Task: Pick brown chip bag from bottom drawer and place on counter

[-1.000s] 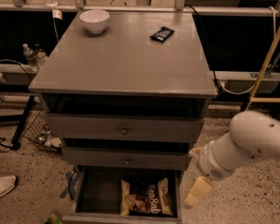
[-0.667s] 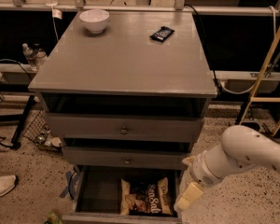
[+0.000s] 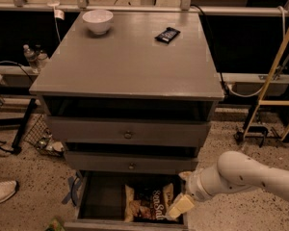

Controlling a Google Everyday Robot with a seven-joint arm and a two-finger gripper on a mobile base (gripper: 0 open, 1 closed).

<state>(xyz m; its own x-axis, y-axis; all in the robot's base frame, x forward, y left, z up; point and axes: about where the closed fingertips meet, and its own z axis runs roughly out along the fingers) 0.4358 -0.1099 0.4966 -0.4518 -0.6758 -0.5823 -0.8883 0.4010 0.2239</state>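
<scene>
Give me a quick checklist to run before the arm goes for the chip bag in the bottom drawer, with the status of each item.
1. Bottom drawer pulled open: ok.
2. Brown chip bag in view inside the drawer, nothing on top of it: ok.
3. Gripper close to the bag: ok, it sits at the bag's right edge, low over the drawer.
4. Gripper touching the bag: cannot tell.
5. Bare room on the counter for the bag: ok, the white bowl and black wrapper sit toward the back.
</scene>
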